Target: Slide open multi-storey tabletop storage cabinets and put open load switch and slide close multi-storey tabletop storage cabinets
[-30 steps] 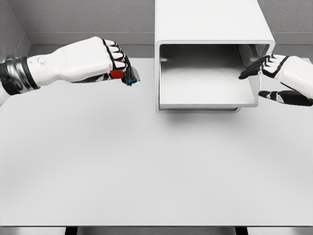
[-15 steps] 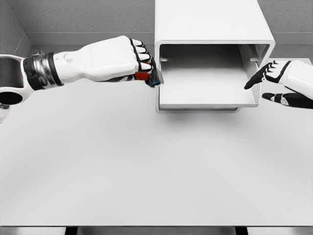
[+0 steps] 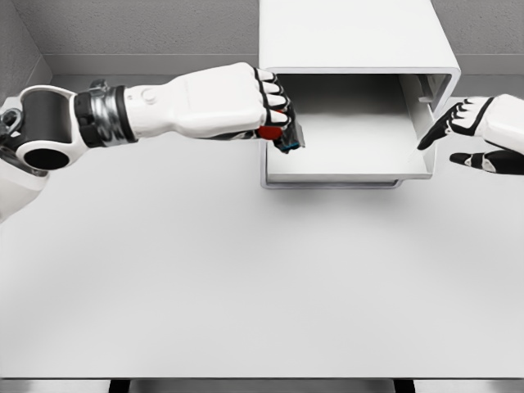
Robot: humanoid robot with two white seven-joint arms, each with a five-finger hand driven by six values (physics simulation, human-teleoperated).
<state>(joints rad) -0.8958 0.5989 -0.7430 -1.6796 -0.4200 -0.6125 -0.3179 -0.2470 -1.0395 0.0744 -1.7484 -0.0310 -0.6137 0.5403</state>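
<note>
A pale bench [image 3: 205, 278] is spread beneath a white storage cabinet [image 3: 352, 37], set at its far edge; the cabinet's drawer [image 3: 348, 168] is seen pulled open; the left hand [image 3: 262, 102] is held over the drawer's left wall, fingers curled tight around the load switch [image 3: 282, 135]; the right hand [image 3: 475, 135] is held just beside the drawer's right side, fingers spread, nothing grasped.

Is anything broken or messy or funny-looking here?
Nothing stands out. The cabinet sits straight with its drawer slid open and nothing lying in it. The left hand grips the load switch at the drawer's left edge. The right hand is open beside the drawer. Nothing is spilled on the table.
</note>
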